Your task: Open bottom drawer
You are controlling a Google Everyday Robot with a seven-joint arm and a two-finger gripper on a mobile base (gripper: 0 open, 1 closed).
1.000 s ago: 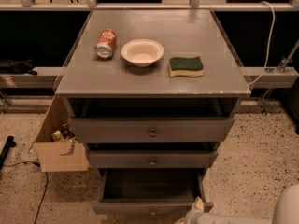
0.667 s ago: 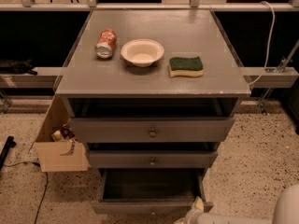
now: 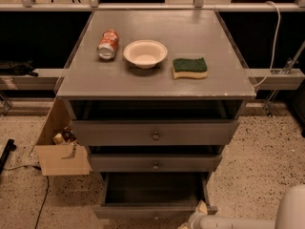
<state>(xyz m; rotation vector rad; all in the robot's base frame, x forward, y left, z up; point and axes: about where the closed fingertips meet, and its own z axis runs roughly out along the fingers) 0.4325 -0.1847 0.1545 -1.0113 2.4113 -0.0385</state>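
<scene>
The bottom drawer of the grey cabinet is pulled out toward me, and its dark inside holds nothing I can see. Its thin front runs along the lower edge of the camera view. My gripper sits at the drawer front's right end, at the very bottom of the view, mostly cut off. The white arm stretches from it to the right. Above, the middle drawer and the top drawer each stand out a little, both with a round metal knob.
On the cabinet top lie a crushed red can, a white bowl and a green-and-yellow sponge. An open cardboard box stands on the speckled floor at the left, with a black cable beside it. Rails run behind.
</scene>
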